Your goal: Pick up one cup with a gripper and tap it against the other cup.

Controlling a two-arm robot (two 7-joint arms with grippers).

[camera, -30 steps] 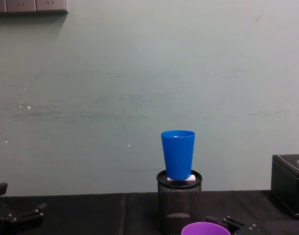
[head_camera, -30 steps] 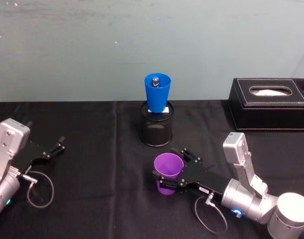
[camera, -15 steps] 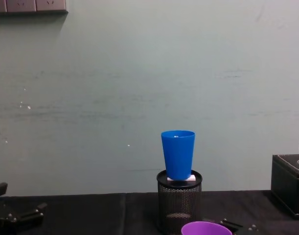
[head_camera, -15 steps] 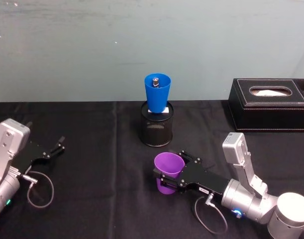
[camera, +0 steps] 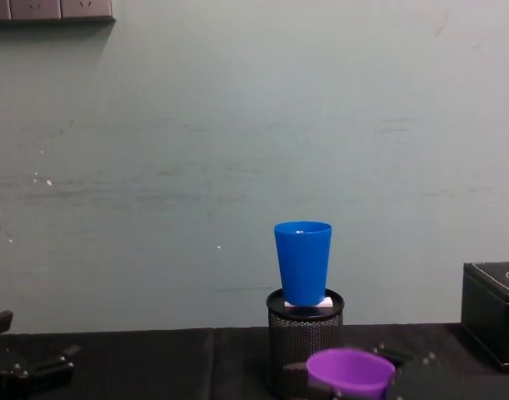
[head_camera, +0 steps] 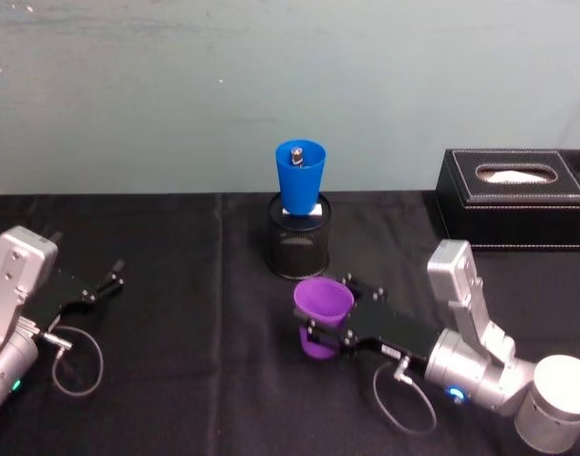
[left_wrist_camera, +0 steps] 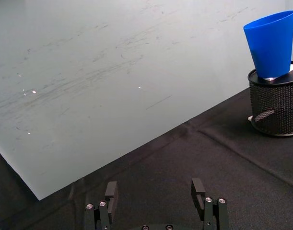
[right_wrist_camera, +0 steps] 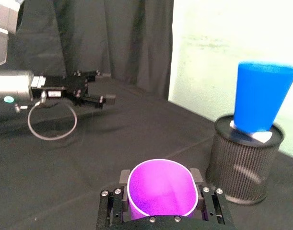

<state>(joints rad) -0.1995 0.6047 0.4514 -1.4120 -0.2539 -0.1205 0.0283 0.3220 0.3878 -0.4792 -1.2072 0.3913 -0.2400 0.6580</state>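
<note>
The purple cup (head_camera: 322, 312) is clamped on both sides by my right gripper (head_camera: 329, 329), which is shut on it in front of the mesh holder. The cup hangs slightly tilted above the black cloth, its rim (camera: 350, 370) below the blue cup. The blue cup (head_camera: 300, 176) stands upright on top of a black wire-mesh holder (head_camera: 300, 249), with a gap between the two cups. In the right wrist view the purple cup (right_wrist_camera: 159, 194) sits between the black fingers (right_wrist_camera: 118, 201), with the blue cup (right_wrist_camera: 262, 103) beyond. My left gripper (head_camera: 104, 283) rests open at the far left.
A black tissue box (head_camera: 517, 198) stands at the back right. A pale green wall closes the back of the black-clothed table (head_camera: 195, 380). A cable loop lies by the left arm (head_camera: 76, 356). In the left wrist view the blue cup (left_wrist_camera: 272, 43) and holder (left_wrist_camera: 275, 108) are far off.
The right gripper has raised the purple cup off the cloth, tilting it slightly. The left arm and blue cup have not moved.
</note>
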